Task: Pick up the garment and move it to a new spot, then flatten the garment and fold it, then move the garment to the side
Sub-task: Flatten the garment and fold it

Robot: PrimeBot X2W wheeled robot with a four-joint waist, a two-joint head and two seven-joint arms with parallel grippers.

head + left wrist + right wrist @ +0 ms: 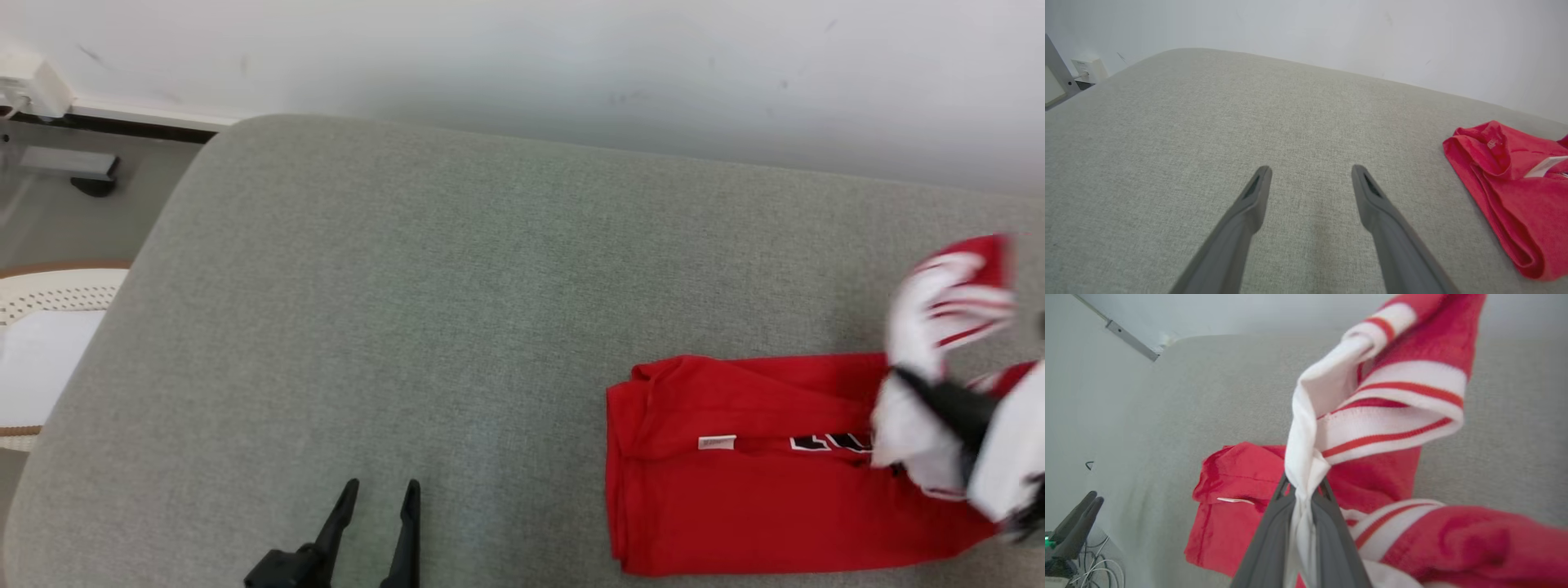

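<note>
The light is bright, soft and even, with no glare. The grey cushion (408,286) shows no hard shadows, only faint shading beneath my left pincer (1310,175), whose spread fingers look sharp. In that wrist view the cushion's far edge bows with wide-angle distortion. From my head, the striped part of the garment (735,490) clamped in my right pincer (904,377) is smeared by motion blur. At my right wrist, the nearest red folds are out of focus.
</note>
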